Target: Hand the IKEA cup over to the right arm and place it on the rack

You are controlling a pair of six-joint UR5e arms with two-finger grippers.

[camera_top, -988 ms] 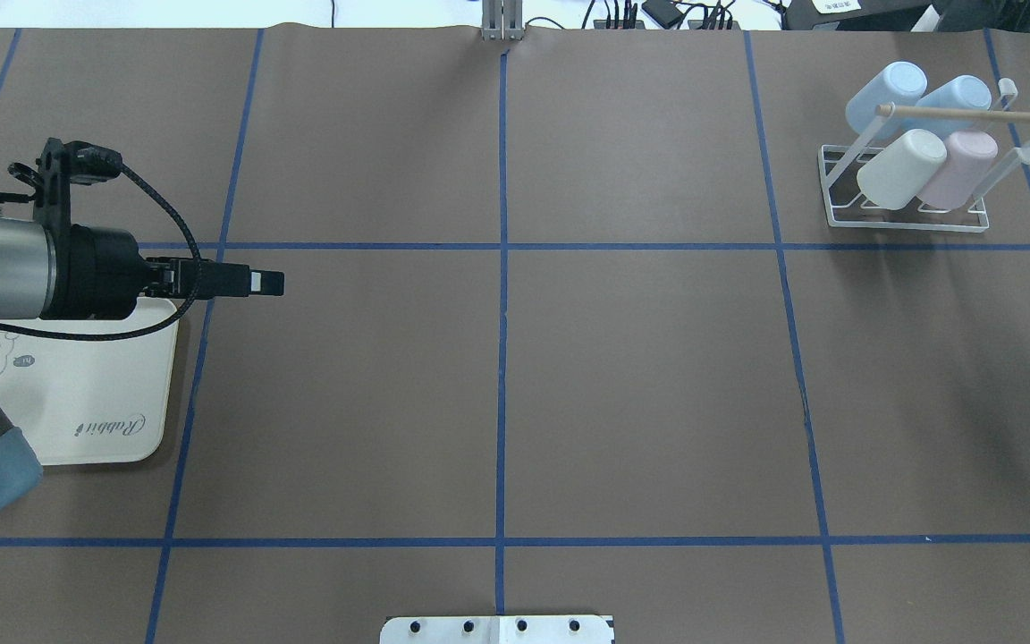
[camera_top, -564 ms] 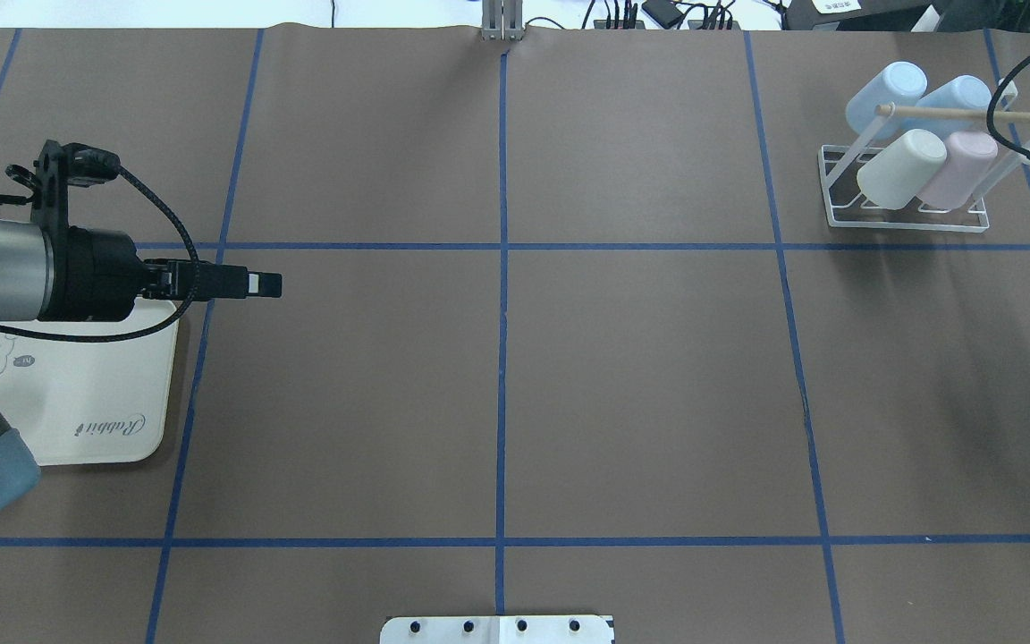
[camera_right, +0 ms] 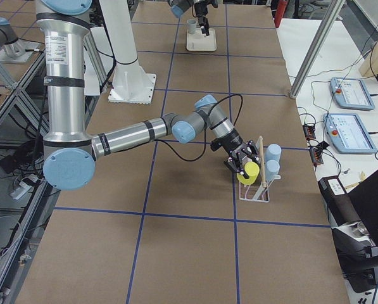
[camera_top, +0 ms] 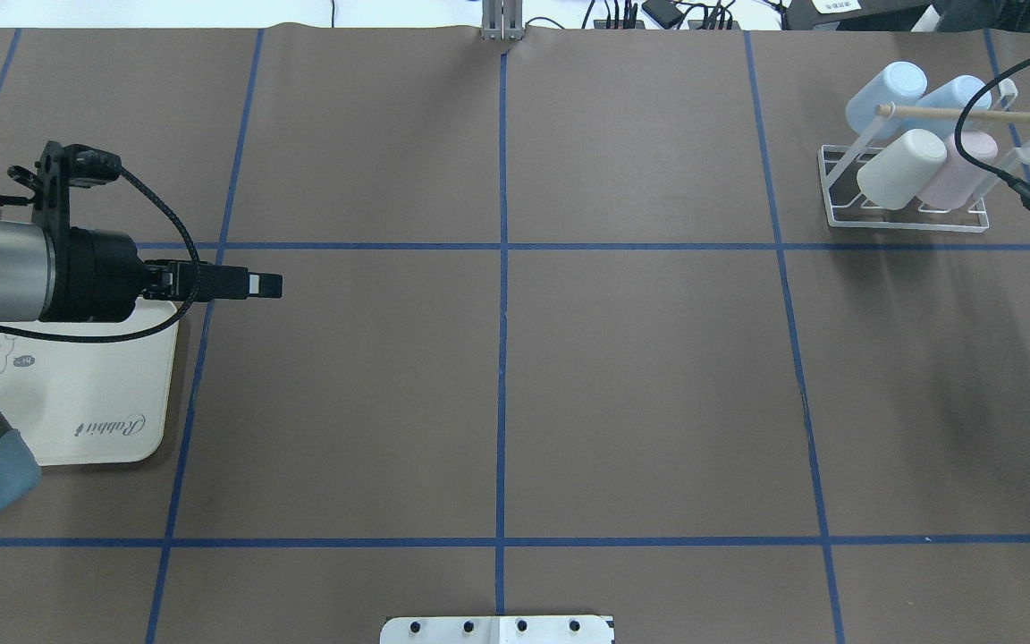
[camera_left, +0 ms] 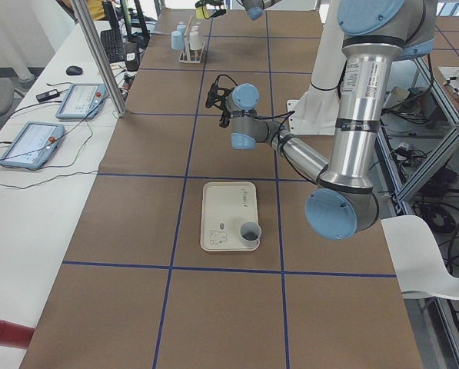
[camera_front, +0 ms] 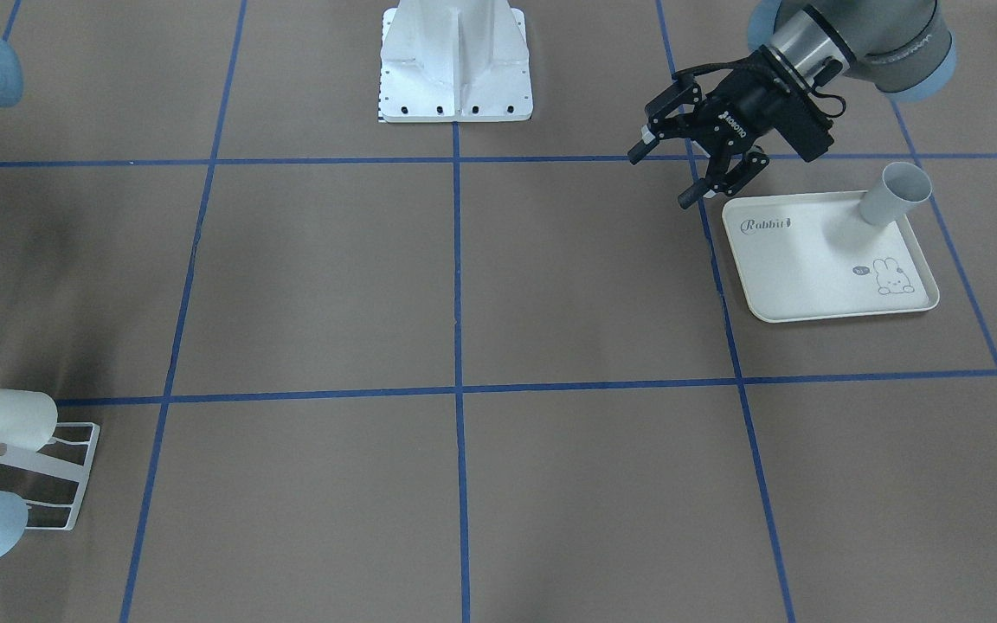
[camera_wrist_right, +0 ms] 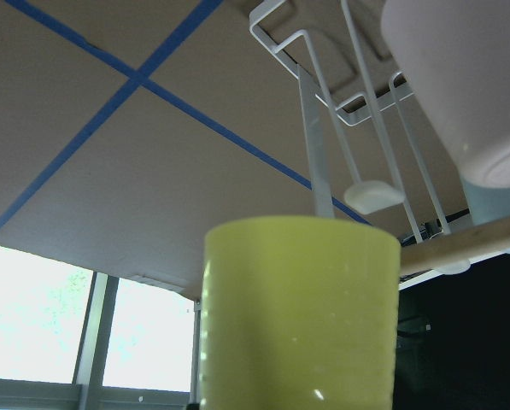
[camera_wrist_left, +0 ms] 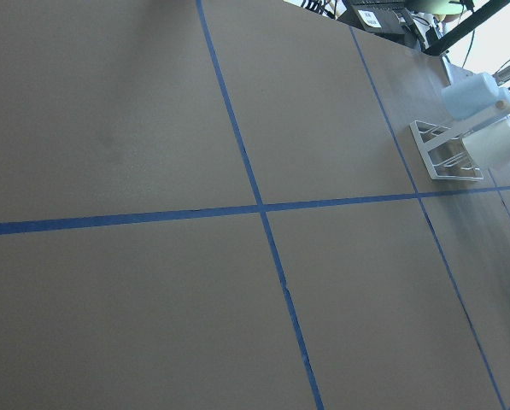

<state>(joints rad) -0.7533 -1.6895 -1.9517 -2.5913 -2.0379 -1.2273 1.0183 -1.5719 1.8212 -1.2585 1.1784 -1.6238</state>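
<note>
I see right pincer clamped on yellow cup just beside rack; left pincer spread open, empty, over desk near tray.

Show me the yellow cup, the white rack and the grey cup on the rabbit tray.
yellow cup [camera_wrist_right: 297, 316]: right wrist view, middle of its side wall.
white rack [camera_top: 908, 228]: overhead view, front bar of its base.
grey cup [camera_front: 886, 201]: front-facing view, its outer wall.
</note>
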